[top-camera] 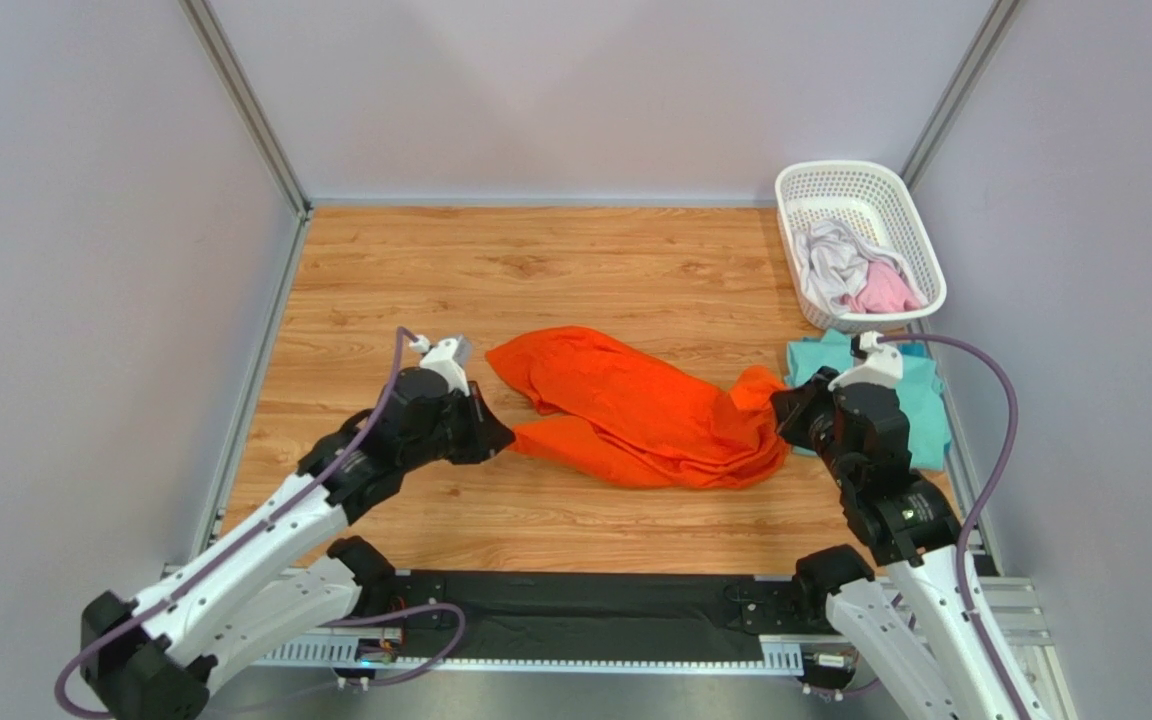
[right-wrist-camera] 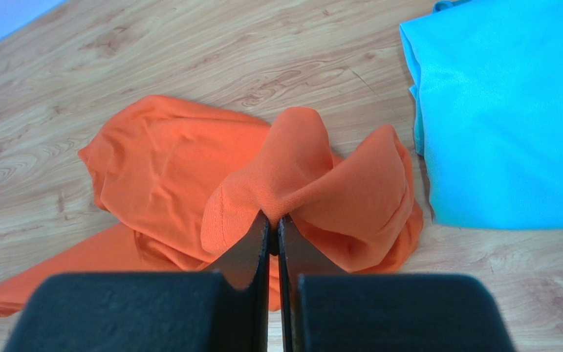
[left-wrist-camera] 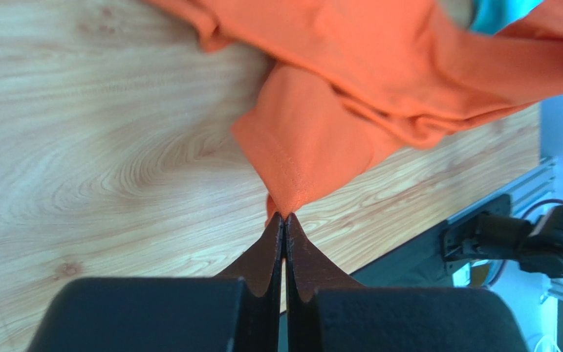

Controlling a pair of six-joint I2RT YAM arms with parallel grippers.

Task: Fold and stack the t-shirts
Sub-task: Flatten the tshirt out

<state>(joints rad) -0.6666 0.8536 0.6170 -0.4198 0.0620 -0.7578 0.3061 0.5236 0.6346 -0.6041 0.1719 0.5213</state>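
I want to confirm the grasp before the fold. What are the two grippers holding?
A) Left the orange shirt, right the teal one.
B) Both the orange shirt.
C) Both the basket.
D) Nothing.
B: the left gripper and the right gripper are each shut on an edge of the orange shirt; the teal shirt is in neither.

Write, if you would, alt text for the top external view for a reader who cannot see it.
The left gripper and right gripper pinch opposite ends of a crumpled orange t-shirt on a wooden table. A teal t-shirt lies partly hidden by the right arm, and a white lattice basket at the far right holds grey-white and pink garments.
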